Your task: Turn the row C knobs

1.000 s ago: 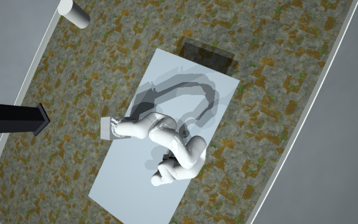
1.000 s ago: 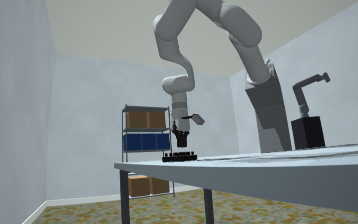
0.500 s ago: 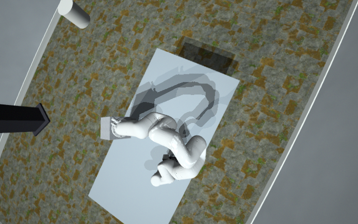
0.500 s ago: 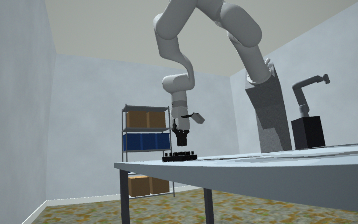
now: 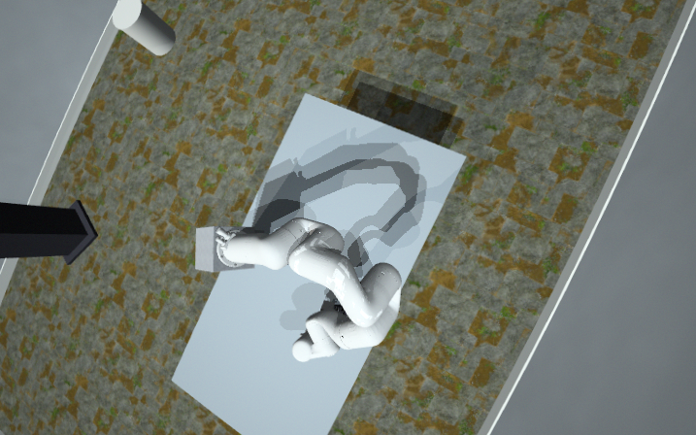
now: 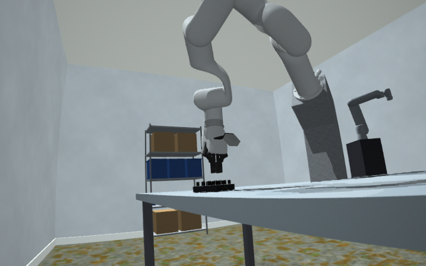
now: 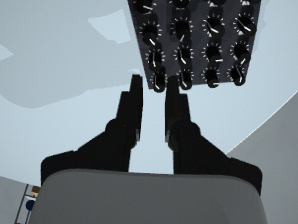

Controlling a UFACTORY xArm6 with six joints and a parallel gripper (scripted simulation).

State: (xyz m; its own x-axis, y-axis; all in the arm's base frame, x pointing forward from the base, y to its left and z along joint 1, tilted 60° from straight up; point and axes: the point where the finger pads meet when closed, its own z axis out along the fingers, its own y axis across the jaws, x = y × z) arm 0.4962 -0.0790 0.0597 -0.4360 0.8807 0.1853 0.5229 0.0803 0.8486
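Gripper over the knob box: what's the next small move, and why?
Probably line up over the next knob, then descend. The gripper hangs above the knob box with a visible gap, touching nothing. In the wrist view its fingers stand slightly apart with only table between them, near the box's closest row.

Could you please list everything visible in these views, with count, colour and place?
knob box: one, black, sixteen knobs, near the table's far end, below the tool
table: one, pale blue-grey top, dark legs
shelf rack: one, grey metal, by the back wall
cardboard boxes: four, brown, two on the top shelf, two at the bottom
bins: blue, middle shelf, count unclear
black block with a grey angled arm: one, behind the table
grey pedestal: one, carries the robot
arm: one, white, arched over the table
tool: one, black fingers, slightly apart, holding nothing, above the box
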